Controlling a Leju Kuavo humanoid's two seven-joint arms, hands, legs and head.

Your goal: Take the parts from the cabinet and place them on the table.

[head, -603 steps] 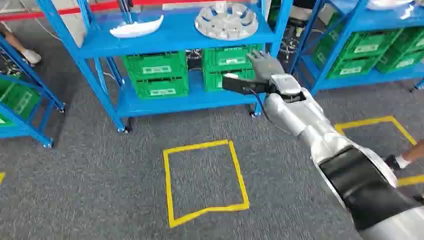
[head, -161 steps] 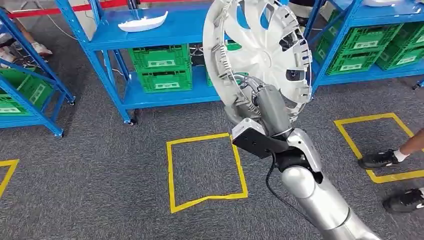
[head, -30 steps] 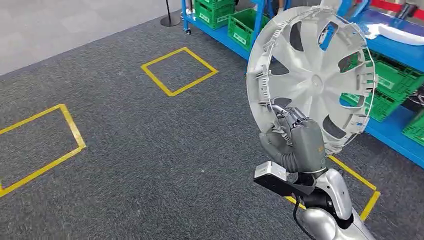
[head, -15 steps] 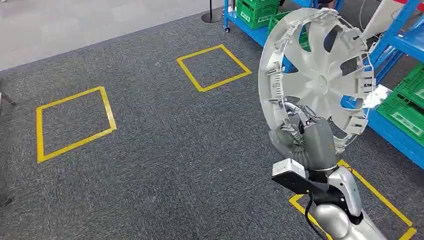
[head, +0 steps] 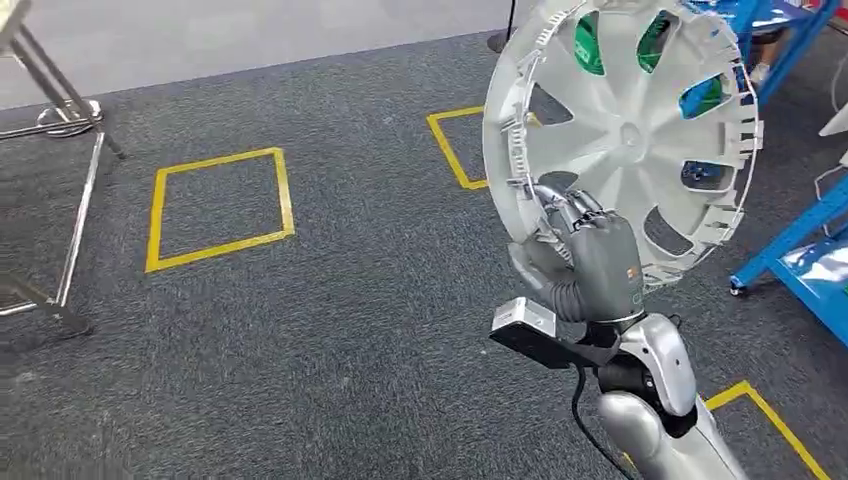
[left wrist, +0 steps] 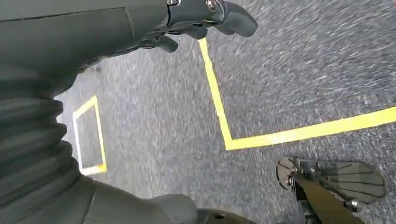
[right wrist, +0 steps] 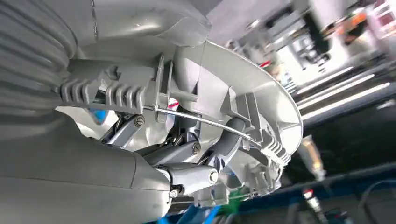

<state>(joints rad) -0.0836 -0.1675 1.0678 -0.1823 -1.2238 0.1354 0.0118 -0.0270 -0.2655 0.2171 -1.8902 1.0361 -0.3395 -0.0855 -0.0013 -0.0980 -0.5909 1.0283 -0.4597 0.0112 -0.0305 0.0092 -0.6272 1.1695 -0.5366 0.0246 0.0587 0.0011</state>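
A silver wheel cover (head: 625, 135) with spokes and cut-outs stands upright in the head view, raised over the carpet. My right hand (head: 590, 265) grips its lower rim, fingers hooked through an opening. In the right wrist view the dark fingers (right wrist: 196, 175) wrap the clipped rim of the wheel cover (right wrist: 261, 107). My left hand (left wrist: 140, 23) hangs over the carpet with its fingers apart and nothing in them.
Metal table legs (head: 70, 110) stand at the far left on grey carpet. Yellow tape squares (head: 220, 205) mark the floor. A blue cabinet frame (head: 800, 230) on castors is at the right edge, close to the wheel cover.
The camera has turned: the tape squares and the blue cabinet slid right, and the table legs came into view at the left. The wheel cover is now in my right hand.
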